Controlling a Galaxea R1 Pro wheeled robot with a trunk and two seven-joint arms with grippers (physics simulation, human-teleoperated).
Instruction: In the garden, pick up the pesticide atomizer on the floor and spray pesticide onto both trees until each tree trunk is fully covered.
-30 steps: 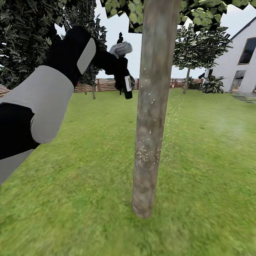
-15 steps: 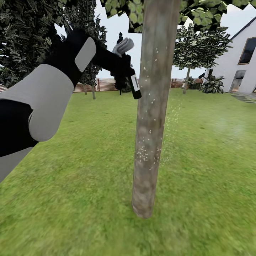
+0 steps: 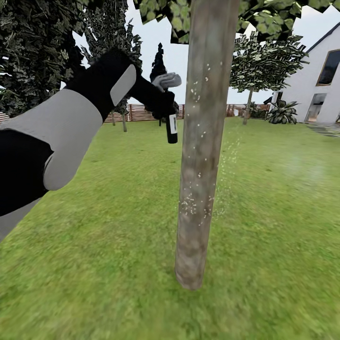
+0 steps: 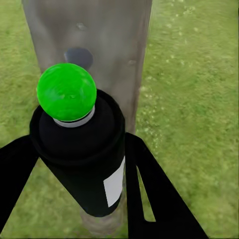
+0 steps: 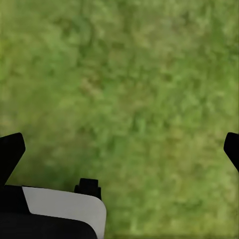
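Left end effector clamped on the pesticide atomizer, held raised just beside the tree trunk, on its left side in the head view. Half a second back, bottle tipped with its lower end swung toward the bark; now hanging near upright again and pulled slightly away. Reads as a rocking, re-aiming motion between sprays. Pale flecks on the bark, densest well below the end effector, thinner level with it; lowest stretch near the grass looking bare. Coverage judged partial, so more passes likely needed here before the second tree, far beyond the end effector by the fence.

Left wrist view adding what the head view lacks: a bright green cap topping the black bottle, white label at its side, dark fingers flanking it, trunk directly ahead and close, with a dark round mark on it just past the cap.

Right wrist view: grass below, two dark fingertips well apart with nothing between, so right end effector spread and idle.
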